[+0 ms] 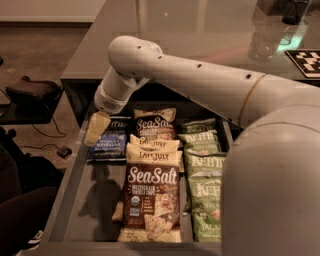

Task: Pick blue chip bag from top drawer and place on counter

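The top drawer is pulled open below the counter. The blue chip bag lies flat at the drawer's back left, dark navy with white lettering. My gripper hangs from the white arm over the bag's left edge, near the drawer's left wall. It covers the bag's upper left corner. I cannot tell whether it touches the bag.
Brown-and-cream Sea Salt bags fill the drawer's middle, green Kettle bags its right side. My arm's bulk hides the drawer's right end. A tag marker and dark containers sit on the counter's far right.
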Controlling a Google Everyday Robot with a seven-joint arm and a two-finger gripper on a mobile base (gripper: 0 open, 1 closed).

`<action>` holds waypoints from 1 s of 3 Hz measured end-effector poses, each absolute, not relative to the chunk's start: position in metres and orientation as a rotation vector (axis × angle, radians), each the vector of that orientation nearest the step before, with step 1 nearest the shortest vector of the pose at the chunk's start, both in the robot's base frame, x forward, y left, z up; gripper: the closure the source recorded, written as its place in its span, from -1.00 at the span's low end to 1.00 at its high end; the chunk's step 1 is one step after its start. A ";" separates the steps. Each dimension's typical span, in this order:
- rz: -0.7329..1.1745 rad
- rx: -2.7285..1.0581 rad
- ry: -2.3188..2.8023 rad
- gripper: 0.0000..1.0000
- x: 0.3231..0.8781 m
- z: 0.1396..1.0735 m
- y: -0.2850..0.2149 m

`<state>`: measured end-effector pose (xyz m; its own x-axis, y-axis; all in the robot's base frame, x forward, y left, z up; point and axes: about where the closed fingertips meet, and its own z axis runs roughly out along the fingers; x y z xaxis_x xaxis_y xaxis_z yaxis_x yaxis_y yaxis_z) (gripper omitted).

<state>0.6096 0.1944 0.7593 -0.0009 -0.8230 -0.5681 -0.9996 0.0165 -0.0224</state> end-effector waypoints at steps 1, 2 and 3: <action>0.569 -1.812 1.911 -1.00 0.627 0.746 0.199; 0.640 -1.725 1.963 -1.00 0.634 0.718 0.194; 0.680 -1.664 2.014 -1.00 0.637 0.688 0.192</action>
